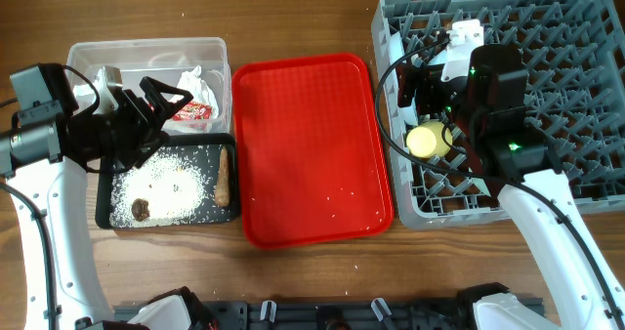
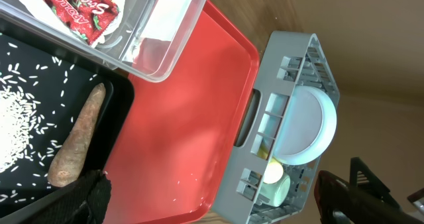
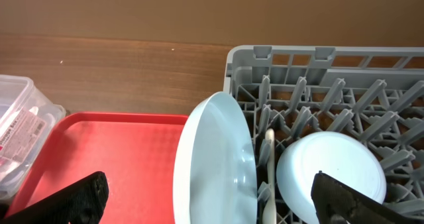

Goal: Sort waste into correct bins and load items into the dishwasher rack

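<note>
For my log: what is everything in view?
tub: 1, clear, far left
tissue: 1, white, in tub
wrapper: 1, red, in tub
black tray: 1, black, beside tub
rice: heap, white, in black tray
stick: 1, brown, in black tray
bits: clump, dark, in black tray
red tray: 1, red, centre
rack: 1, grey, right
plate: 1, light blue, upright in rack
cup: 1, yellow, in rack
spoon: 1, white, beside plate
dish: 1, pale blue, beside spoon
table: 1, wood, underneath
left gripper: 1, black, open, by tub
right gripper: 1, black, open, over rack

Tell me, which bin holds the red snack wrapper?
The clear plastic rectangular tub; the shallow black rectangular tray beside it holds white grains and a brown stick.
</note>
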